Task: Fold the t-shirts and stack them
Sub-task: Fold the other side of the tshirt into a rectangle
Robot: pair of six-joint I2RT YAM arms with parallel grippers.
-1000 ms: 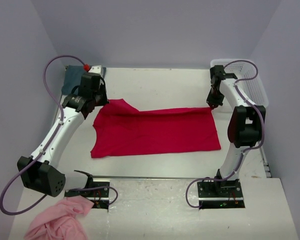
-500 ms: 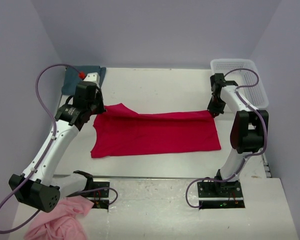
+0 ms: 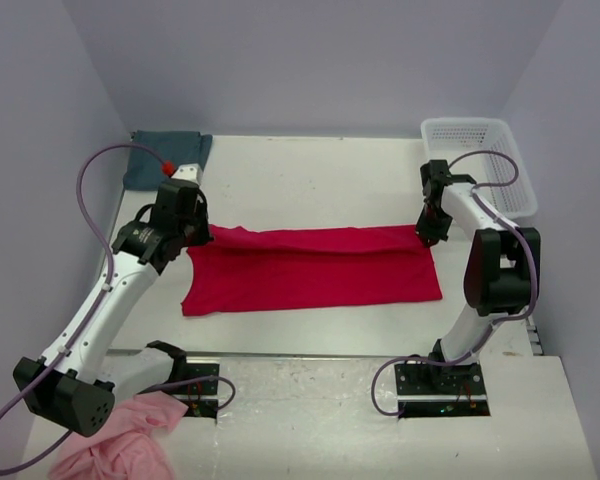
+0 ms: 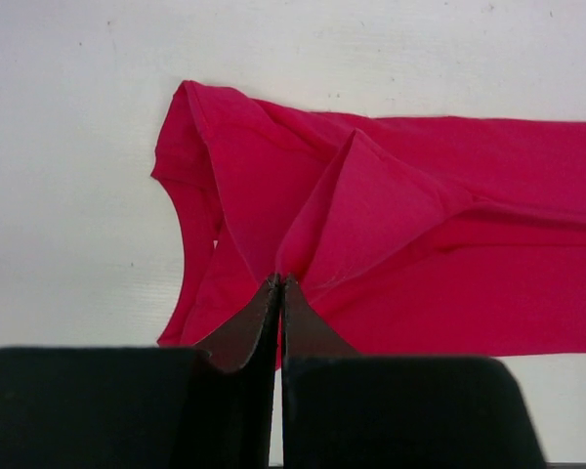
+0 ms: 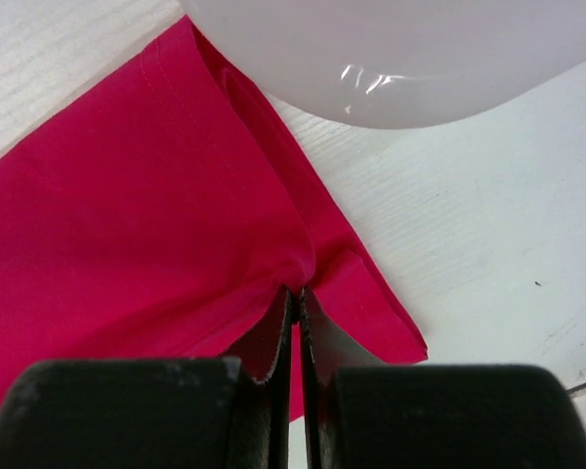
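The red t-shirt (image 3: 310, 270) lies across the middle of the table as a wide band, its far edge lifted and doubled toward the near side. My left gripper (image 3: 201, 233) is shut on the shirt's far left corner; the left wrist view shows red cloth (image 4: 439, 244) pinched into a peak at the closed tips (image 4: 280, 281). My right gripper (image 3: 427, 236) is shut on the far right corner, where the hemmed fabric (image 5: 127, 215) bunches at its tips (image 5: 299, 291). The teal t-shirt (image 3: 166, 155) lies flat at the back left corner.
A white plastic basket (image 3: 467, 123) stands at the back right, just beyond the right arm. A crumpled pink cloth (image 3: 120, 440) lies at the near left, beside the left arm's base. Walls close in the table on three sides.
Both grippers have moved toward the near edge, drawing the red shirt's far edge with them. The raised left corner is still up and the shirt now looks narrower.
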